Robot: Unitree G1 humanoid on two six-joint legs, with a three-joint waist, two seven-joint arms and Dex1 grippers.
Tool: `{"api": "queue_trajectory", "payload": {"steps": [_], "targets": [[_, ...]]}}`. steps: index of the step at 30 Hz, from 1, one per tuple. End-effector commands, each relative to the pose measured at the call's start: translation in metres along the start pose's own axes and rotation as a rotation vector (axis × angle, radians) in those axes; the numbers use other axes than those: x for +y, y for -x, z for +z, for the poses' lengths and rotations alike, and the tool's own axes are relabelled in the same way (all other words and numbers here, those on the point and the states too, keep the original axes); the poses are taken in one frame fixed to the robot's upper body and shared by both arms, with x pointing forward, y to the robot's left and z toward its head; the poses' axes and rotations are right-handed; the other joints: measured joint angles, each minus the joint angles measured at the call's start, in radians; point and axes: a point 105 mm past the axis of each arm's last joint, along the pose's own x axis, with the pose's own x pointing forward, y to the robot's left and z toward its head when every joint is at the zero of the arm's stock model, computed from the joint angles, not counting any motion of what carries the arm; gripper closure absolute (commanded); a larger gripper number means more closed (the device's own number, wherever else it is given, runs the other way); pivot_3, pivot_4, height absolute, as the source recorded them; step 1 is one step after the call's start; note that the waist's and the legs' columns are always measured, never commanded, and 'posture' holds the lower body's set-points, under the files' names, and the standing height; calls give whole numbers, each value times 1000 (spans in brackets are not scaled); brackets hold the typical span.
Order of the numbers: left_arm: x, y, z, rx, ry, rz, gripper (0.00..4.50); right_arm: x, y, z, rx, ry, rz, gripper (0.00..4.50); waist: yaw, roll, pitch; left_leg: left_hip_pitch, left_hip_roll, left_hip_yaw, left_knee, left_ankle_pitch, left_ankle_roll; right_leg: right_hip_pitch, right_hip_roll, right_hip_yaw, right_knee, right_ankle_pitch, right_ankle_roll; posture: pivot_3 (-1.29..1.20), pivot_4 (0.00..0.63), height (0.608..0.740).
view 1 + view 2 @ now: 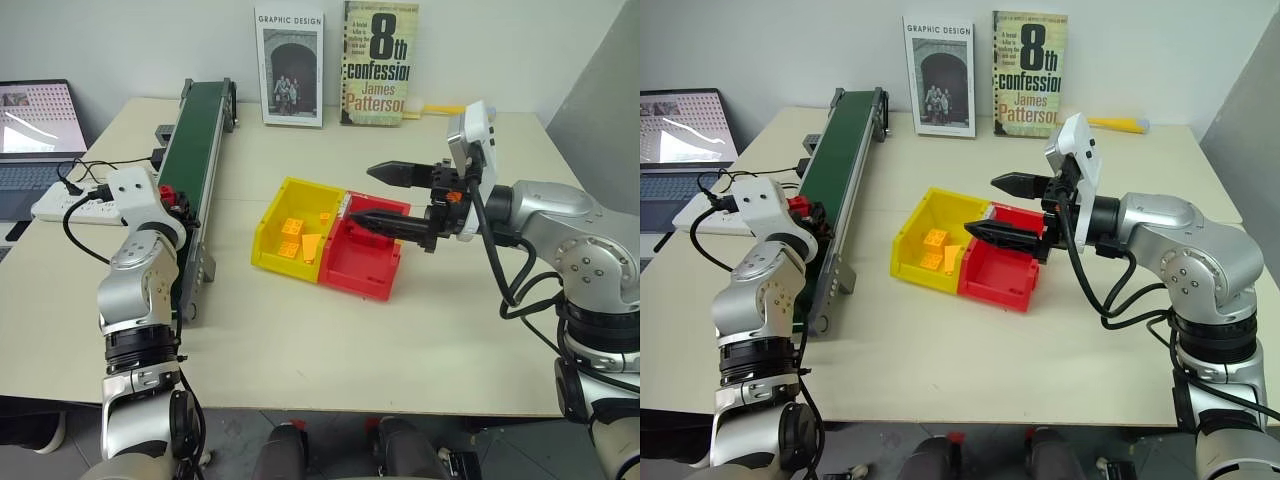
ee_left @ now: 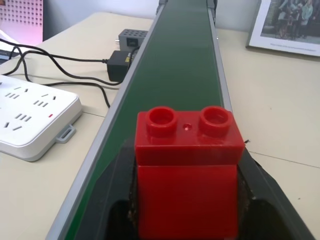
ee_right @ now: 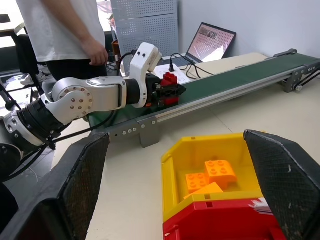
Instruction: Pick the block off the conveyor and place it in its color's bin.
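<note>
Red block (image 2: 187,170) gripped by left fingers (image 2: 125,200); right fingers (image 1: 1012,208) spread; books read "8th confession" (image 1: 378,62), "GRAPHIC DESIGN" (image 1: 290,65).

Even, bright indoor light falls from above; the table (image 1: 300,350) reads pale cream with no harsh glare; soft shadows sit under the right gripper (image 1: 385,195), across the red bin (image 1: 365,262), and beside the conveyor (image 1: 195,130) near the left gripper (image 1: 172,200). In the left wrist view the block (image 2: 186,170) between the fingers shows a faint sheen; the belt beyond it softens slightly. The 2 right fingers (image 3: 75,190) loom large and a little blurred.
</note>
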Motion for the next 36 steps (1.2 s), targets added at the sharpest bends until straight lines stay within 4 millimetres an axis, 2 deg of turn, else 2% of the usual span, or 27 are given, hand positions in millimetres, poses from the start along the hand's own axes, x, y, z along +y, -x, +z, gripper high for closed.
{"api": "queue_trajectory", "payload": {"steps": [1,3,5,8,11,13,16,21,23,27,29,30,32,36], "targets": [[6,5,27,-77,-8,13,2968,0,4,13,-41,47,-11,0,0,0,0,0,0,0,0,0,0,0,0,0,0,0,0,0,150,740],[3,6,34,-90,-31,-5,2968,1,6,10,-23,56,-17,0,0,0,0,0,0,0,0,0,0,0,0,0,0,0,0,0,150,740],[-10,5,39,-89,-75,-77,2968,0,8,7,16,82,-39,0,0,0,0,0,0,0,0,0,0,0,0,0,0,0,0,0,150,740],[-52,7,49,-102,-149,-299,2968,-10,15,0,105,150,-127,0,6,0,0,-1,-1,0,0,0,0,0,0,-1,-1,0,0,0,150,740],[-102,17,60,-112,-147,-563,2968,-11,23,0,130,159,-168,0,11,0,0,-1,-1,-1,0,0,0,1,0,-1,-2,0,0,0,150,740],[-120,23,63,-112,-153,-669,2968,-10,25,0,139,166,-177,0,11,0,0,-1,-1,-1,0,1,-2,1,0,-2,-2,0,0,0,150,740],[-174,53,59,-95,-193,-996,2968,-5,34,-2,174,175,-201,0,4,0,0,-1,-2,0,0,2,-3,1,2,-1,-3,0,0,0,150,740],[-225,95,31,-30,-323,-1358,2968,9,44,-9,246,178,-181,0,1,1,1,-2,-2,1,-2,2,-3,1,2,-1,-6,0,0,0,150,740],[-236,101,21,-20,-378,-1431,2968,10,50,-14,289,175,-190,0,-1,1,1,-2,-2,1,-2,1,-2,1,2,0,-6,0,0,0,150,740],[-247,97,2,-13,-468,-1474,2968,11,59,-23,341,164,-233,0,-2,1,1,-1,-2,1,-1,0,0,1,3,1,-5,0,0,0,150,740],[-251,96,-3,-22,-486,-1494,2268,11,62,-24,343,160,-249,0,-1,1,1,-1,-2,2,-1,0,1,2,4,1,-5,0,0,0,150,740],[-253,94,-5,-30,-499,-1493,2210,11,62,-24,341,158,-254,0,-1,1,1,0,-2,2,-1,0,1,2,4,1,-6,0,0,0,150,740],[-254,90,-10,-28,-523,-1500,1773,12,63,-24,338,153,-265,0,-1,1,1,-1,-2,2,-1,0,1,2,4,1,-6,0,0,0,150,740],[-255,86,-4,-44,-495,-1507,1042,12,65,-25,340,146,-281,0,0,1,1,-1,-2,1,-1,0,1,2,4,1,-6,0,0,0,150,740]]}}
